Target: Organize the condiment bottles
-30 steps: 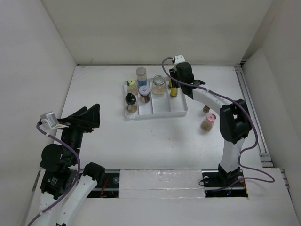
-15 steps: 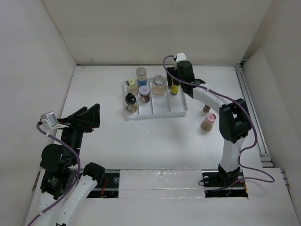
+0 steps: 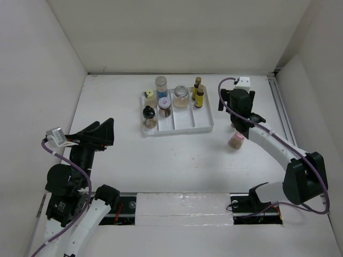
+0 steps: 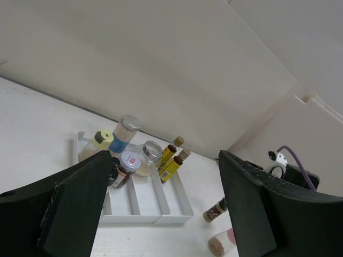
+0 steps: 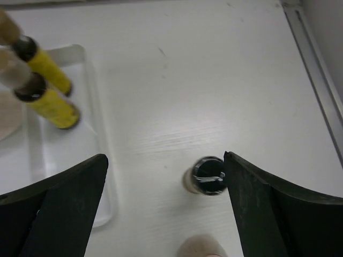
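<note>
Now, left pincer (image 4: 165, 156): fingers apart, nothing between them, parked well left of everything.
tray (image 3: 206, 124): white, divided, mid-bench (image 3: 161, 155); seven condiment bottles (image 3: 181, 97) stand upright across its compartments.
slim bottles (image 3: 199, 97): two with yellow labels, far end of the right compartment, nothing gripping them.
dark-capped bottle (image 5: 208, 181): loose and upright on the bench right of the tray.
handling: likely light, rigid, smooth glass that breaks if dropped; narrow, so it tips easily. Grip the body from both sides just under the cap.
right pincer (image 5: 165, 159): fingers apart, empty, above the dark-capped bottle, which sits nearer its right finger.
pink-cap jar (image 3: 236, 139): loose on the bench, just beside the dark-capped bottle.
change: half a second ago the right pincer was at a slim bottle over the tray; that bottle now stands free and the arm has swung right. Left arm unchanged.
</note>
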`<state>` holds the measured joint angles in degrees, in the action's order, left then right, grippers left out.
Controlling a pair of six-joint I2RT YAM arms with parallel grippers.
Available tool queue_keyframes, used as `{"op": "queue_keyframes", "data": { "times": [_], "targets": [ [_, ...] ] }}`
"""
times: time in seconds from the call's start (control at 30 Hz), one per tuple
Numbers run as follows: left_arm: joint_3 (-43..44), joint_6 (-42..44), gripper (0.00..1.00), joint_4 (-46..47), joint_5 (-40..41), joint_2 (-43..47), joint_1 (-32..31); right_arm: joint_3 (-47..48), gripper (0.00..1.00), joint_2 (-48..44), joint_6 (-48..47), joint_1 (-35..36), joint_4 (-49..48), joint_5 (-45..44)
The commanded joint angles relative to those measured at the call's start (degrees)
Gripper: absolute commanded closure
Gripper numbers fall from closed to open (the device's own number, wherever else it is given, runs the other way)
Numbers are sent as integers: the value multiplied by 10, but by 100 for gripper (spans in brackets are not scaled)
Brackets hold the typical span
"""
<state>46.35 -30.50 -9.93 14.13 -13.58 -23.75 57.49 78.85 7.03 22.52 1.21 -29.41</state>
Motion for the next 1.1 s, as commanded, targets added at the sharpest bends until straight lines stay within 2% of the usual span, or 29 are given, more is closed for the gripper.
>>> {"op": "queue_keyframes", "data": {
  "times": [0.0, 0.13, 0.17, 0.27, 0.4, 0.43, 0.57, 0.7, 0.73, 0.9, 0.93, 1.07],
  "targets": [
    [-3, 7, 23, 31, -16, 5, 2, -34, 6, -2, 46, -41, 27, -57],
    [-3, 7, 23, 31, -16, 5, 2, -60, 4, 9, 46, -76, 13, -14],
    [-3, 7, 23, 31, -16, 5, 2, -60, 4, 17, 46, -83, 12, 20],
    [-3, 7, 23, 31, -16, 5, 2, -41, 3, 40, 40, -107, 12, 49],
    [-3, 7, 23, 31, -16, 5, 2, -29, 9, 69, 40, -123, 7, 100],
    [-3, 7, 23, 31, -16, 5, 2, -24, 13, 75, 40, -132, 7, 108],
    [-3, 7, 23, 31, -10, 5, 2, -18, 40, 90, 46, -146, 1, 120],
    [-3, 7, 23, 31, -10, 5, 2, -24, 56, 66, 51, -146, 1, 117],
    [-3, 7, 23, 31, -10, 5, 2, -30, 56, 55, 51, -146, 1, 107],
    [-3, 7, 23, 31, -10, 0, 2, -36, 60, -24, 22, -73, -9, 66],
    [-3, 7, 23, 31, -10, 0, 2, -29, 64, -40, 7, -57, -15, 66],
    [-3, 7, 23, 31, -10, 0, 2, 9, 66, -34, -18, 22, -4, 87]
  ]
}}
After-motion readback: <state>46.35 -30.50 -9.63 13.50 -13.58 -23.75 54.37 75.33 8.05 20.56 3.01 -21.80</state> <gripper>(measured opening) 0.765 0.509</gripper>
